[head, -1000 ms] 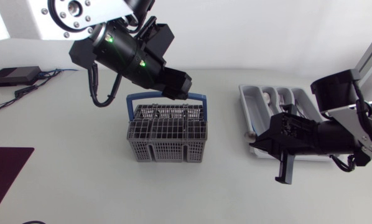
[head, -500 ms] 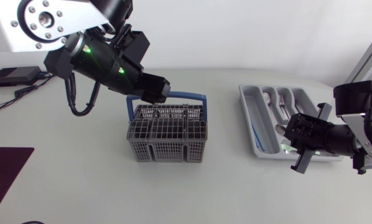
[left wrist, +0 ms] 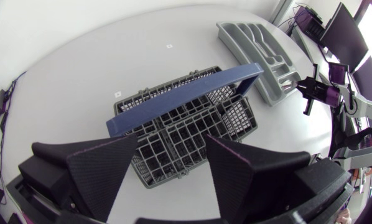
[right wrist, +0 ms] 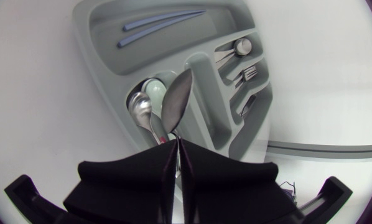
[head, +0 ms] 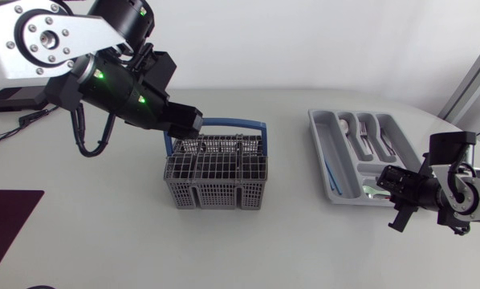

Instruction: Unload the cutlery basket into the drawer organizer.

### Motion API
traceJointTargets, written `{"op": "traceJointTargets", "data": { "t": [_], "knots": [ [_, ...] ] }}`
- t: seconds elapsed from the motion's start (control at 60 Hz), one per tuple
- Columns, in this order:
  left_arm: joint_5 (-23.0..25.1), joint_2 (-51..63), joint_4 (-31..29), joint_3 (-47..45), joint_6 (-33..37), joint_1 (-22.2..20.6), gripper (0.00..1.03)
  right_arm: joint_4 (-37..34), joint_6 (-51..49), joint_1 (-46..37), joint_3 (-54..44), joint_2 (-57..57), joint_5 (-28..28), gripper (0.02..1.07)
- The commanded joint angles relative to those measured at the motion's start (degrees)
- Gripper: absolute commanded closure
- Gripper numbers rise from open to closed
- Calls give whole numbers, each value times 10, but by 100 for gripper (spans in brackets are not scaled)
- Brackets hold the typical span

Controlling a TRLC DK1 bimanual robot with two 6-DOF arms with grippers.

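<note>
While the left hand (left wrist: 172, 148) hung above the cutlery basket (head: 216, 181) with its two fingers spread wide and nothing between them, the right hand (right wrist: 176, 155) was pinched tight on the handle of a spoon (right wrist: 176, 99). That spoon's bowl pointed ahead of the fingers, over a divider at the near end of the drawer organizer (head: 316, 136), beside a compartment where another spoon (right wrist: 139, 111) lay; whether it touched the divider could not be told. The grey basket stood upright near the middle of the surface (head: 103, 233) with its blue handle (head: 224, 123) up, and the left hand was above the handle's left end. Well apart from it, to the right, lay the organizer, with the right hand at its near right corner. Forks (right wrist: 251, 73) lay in a narrow compartment and two blue sticks (right wrist: 161, 18) in the long one nearest the basket. A black box (head: 15, 98) and a dark red mat (head: 7, 217) were at the surface's left edge.
</note>
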Motion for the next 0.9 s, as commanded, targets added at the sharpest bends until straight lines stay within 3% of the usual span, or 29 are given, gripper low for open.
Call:
{"op": "traceJointTargets", "data": {
  "t": [0.0, 0.35, 0.883],
  "knots": [
    [-4, -13, 0, -17, -4, 6, 7, 24, -17, -7, -12, 25, 13, 101],
    [-4, -21, 1, -19, -4, 6, 7, 168, -18, 4, -30, 135, 83, 101],
    [-4, -35, 1, -25, -6, 6, 7, 184, -3, 31, -36, 146, 111, 101]
  ]
}}
